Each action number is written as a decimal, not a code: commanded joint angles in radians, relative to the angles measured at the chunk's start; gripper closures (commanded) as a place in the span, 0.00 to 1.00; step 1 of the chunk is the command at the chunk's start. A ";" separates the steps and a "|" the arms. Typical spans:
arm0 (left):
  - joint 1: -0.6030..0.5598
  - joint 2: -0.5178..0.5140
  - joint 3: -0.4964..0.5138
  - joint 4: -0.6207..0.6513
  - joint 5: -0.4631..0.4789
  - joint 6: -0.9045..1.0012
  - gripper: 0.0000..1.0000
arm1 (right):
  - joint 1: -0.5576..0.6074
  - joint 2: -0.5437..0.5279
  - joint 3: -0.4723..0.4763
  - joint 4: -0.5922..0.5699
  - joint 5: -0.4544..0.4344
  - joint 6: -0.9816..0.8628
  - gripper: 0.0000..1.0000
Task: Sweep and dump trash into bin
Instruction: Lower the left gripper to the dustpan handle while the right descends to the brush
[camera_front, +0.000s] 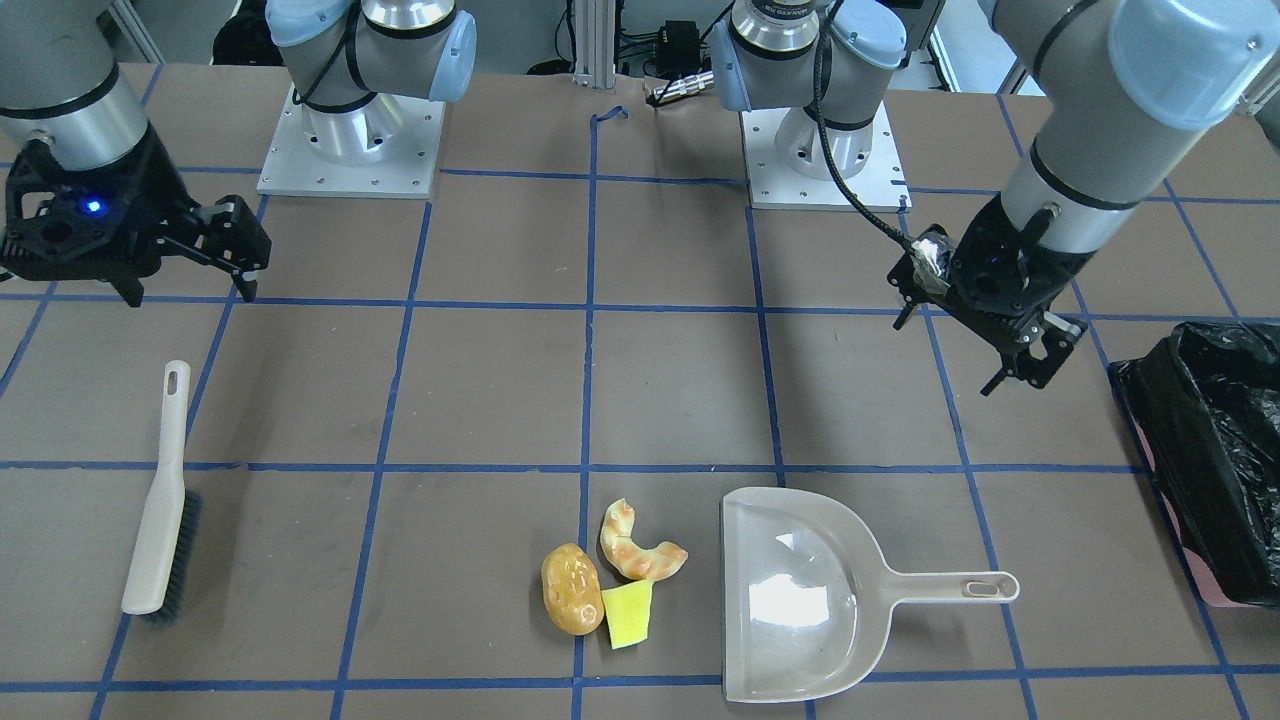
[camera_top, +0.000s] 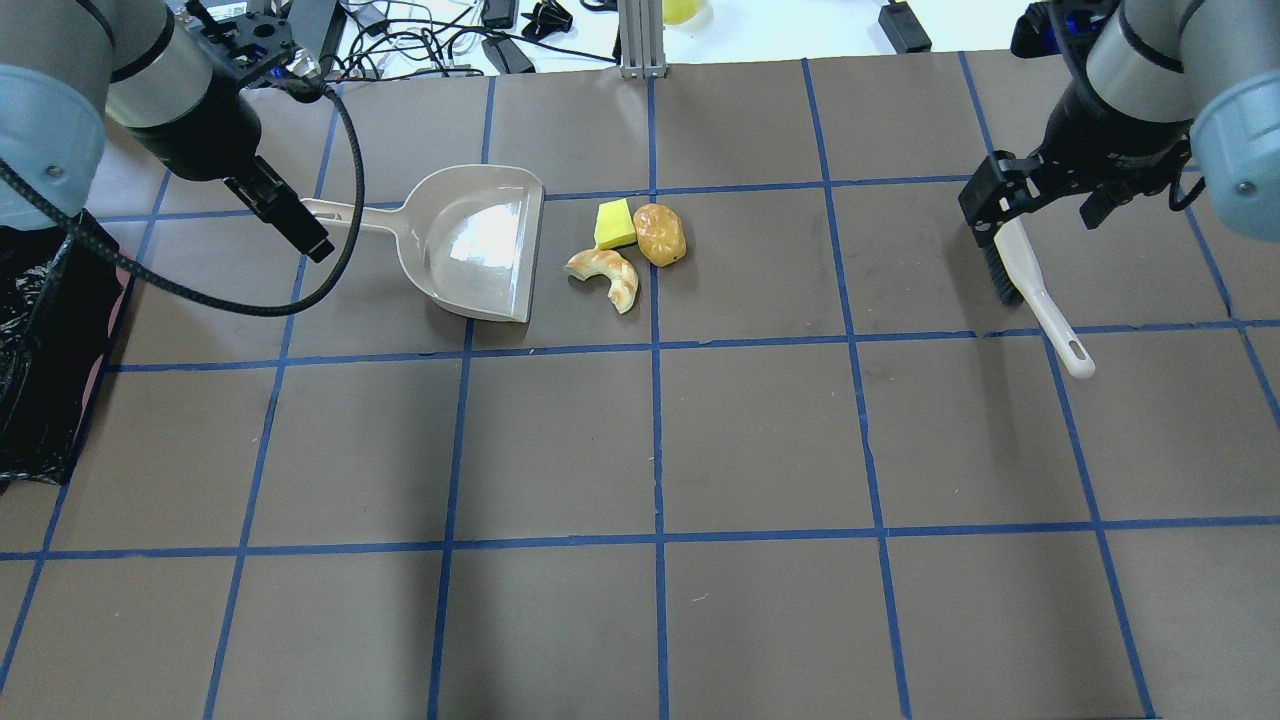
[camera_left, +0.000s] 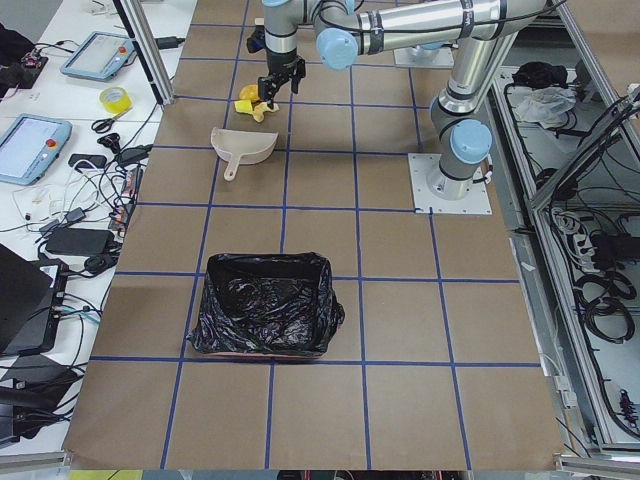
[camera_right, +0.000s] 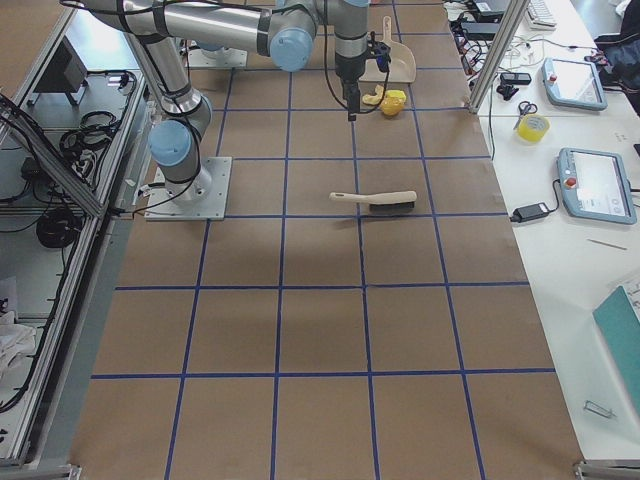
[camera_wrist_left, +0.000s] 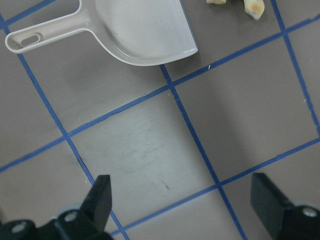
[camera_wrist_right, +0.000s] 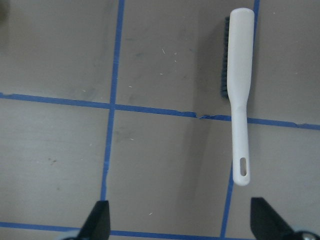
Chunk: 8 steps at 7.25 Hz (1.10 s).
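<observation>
I see a glossy potato-like lump (camera_front: 571, 589), a smooth plastic dustpan (camera_front: 790, 650), shiny crinkled plastic lining the bin (camera_front: 1215, 450), and a matt worktop (camera_front: 480, 380).

Bin (camera_front: 1210, 450) half out of frame — trash (camera_wrist_left: 253, 7) mostly beyond the left wrist view

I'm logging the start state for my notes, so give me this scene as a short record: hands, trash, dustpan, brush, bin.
left hand: open, empty, over the table near the dustpan handle
right hand: open, empty, over the table near the brush handle
trash: potato lump, croissant piece and sponge wedge, clustered beside the dustpan's mouth
dustpan: flat on the table, empty
brush: lying on the table, unheld
bin: black-lined, at the robot's left table end
</observation>
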<state>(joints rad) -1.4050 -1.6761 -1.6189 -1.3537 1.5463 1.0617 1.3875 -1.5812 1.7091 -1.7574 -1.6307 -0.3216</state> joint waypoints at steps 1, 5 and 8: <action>0.021 -0.097 0.007 0.093 0.009 0.322 0.00 | -0.044 0.050 0.035 -0.119 -0.081 -0.174 0.00; 0.021 -0.250 0.008 0.278 0.107 0.621 0.00 | -0.177 0.147 0.127 -0.183 -0.031 -0.255 0.00; 0.021 -0.345 0.083 0.288 0.107 0.672 0.02 | -0.180 0.251 0.127 -0.234 -0.043 -0.284 0.01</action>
<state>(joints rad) -1.3836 -1.9819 -1.5656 -1.0693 1.6539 1.7178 1.2096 -1.3761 1.8354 -1.9704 -1.6687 -0.5854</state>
